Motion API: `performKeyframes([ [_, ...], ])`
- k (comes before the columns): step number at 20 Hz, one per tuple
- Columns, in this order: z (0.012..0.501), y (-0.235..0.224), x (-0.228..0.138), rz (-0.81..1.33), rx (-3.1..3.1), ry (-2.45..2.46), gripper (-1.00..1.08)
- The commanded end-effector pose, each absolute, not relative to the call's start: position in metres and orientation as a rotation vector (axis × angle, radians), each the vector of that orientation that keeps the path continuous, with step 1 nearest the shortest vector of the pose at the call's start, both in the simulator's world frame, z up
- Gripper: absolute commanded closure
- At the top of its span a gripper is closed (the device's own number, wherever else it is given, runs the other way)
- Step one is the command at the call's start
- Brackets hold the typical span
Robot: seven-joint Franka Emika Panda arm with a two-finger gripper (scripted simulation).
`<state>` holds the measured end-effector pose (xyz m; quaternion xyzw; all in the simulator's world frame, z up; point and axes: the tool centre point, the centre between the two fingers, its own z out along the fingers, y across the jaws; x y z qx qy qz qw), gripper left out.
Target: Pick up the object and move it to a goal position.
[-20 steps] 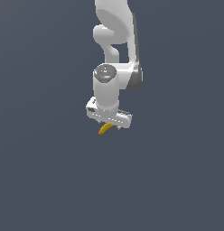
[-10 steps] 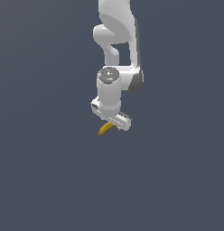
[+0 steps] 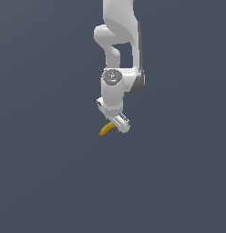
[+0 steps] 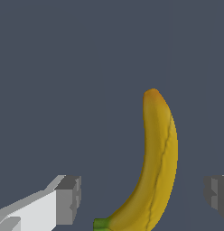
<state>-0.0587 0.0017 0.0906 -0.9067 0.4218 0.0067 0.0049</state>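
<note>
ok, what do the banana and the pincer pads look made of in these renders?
Banana: looks like fruit peel, matte yellow with a thin dark seam along it, an orange-brown tip and a green stem end; as a render, only a texture. Pincer pads: flat grey blocks, matte, rubber-like or plastic, can't tell which. The finger body behind is glossy white, probably painted metal or plastic.

Arm (image 3: 119,54): smooth white plastic-looking shell, soft sheen, dark grey trim at joint. End effector (image 4: 142,198): white matt body, 2 fingers w/ grey pads (image 4: 67,199), flat, dull finish. Banana (image 4: 155,167): smooth yellow peel, slight gloss, thin dark seam lengthwise, orange-brown at 1 tip, green at the other. Backdrop: plain matt slate grey, no texture.
</note>
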Motion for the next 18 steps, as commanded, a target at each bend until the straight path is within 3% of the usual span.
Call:
performKeyframes([
  [1,0.086,0.003,-0.064,0.018,-2.794,1.418,-0.92],
  [18,0.069,0.007,-0.088,0.001,-2.569,1.808,-0.92],
])
